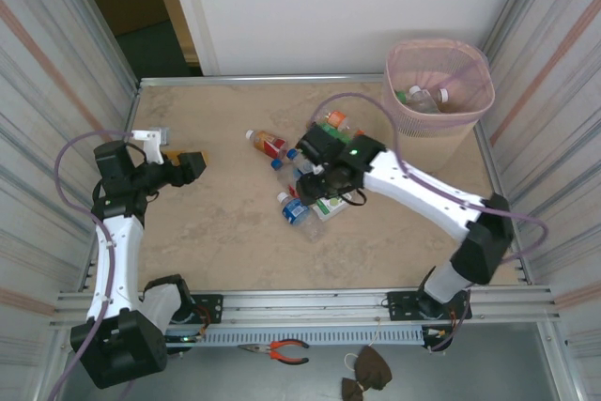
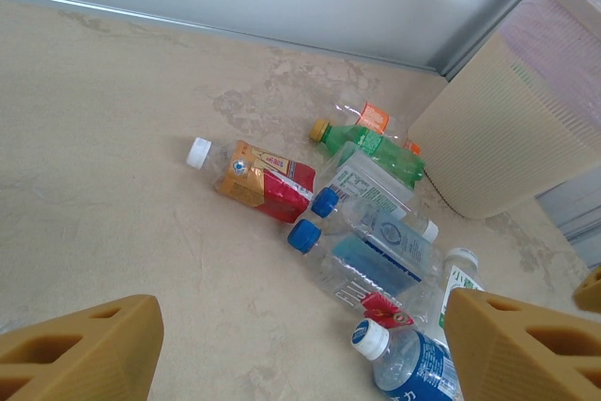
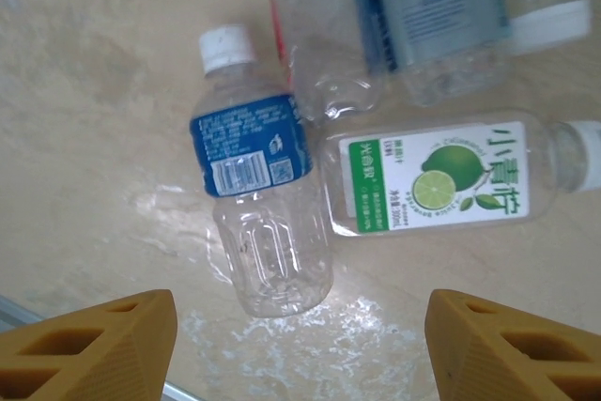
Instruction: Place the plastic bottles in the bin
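Top external shows the right arm [image 1: 423,199] stretched left over the desk [image 1: 207,223], its claw [image 3: 300,335] spread wide and empty above a blue-labelled bottle [image 3: 255,185] lying flat, cap pointing away from the fingers [image 3: 103,345].

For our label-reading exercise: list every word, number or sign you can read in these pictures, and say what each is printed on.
"小青柠": large characters on the white-and-green label of the lime drink bottle; its smaller print is too small to read.
Blue-label bottle: a barcode and a square code, text blurred.
Red-and-orange bottle: print unreadable.
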`<state>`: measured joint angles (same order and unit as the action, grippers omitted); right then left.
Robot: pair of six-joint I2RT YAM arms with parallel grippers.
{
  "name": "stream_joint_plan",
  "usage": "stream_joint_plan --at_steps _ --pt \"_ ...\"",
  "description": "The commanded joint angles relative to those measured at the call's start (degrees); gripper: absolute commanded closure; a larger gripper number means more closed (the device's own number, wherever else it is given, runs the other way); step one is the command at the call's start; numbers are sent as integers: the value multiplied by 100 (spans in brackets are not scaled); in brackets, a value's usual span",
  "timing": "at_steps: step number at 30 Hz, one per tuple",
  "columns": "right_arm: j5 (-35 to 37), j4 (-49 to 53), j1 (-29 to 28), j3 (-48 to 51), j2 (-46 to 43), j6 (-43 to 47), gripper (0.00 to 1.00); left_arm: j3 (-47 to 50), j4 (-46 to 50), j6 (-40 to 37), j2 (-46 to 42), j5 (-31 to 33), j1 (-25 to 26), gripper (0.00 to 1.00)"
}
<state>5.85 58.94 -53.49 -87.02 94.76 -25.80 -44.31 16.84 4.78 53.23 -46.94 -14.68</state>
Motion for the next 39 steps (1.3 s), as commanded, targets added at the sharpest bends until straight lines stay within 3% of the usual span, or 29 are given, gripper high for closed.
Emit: stream_joint_plan --at_steps 1,13,39 --pt "429 483 -258 -478 571 436 31 37 79 -3 -97 -31 -61 21" --pt "232 575 -468 -1104 2096 603 28 61 100 -20 5 58 -45 21" --pt "-127 169 -513 -1433 2990 107 20 -7 14 79 23 -167 -47 21"
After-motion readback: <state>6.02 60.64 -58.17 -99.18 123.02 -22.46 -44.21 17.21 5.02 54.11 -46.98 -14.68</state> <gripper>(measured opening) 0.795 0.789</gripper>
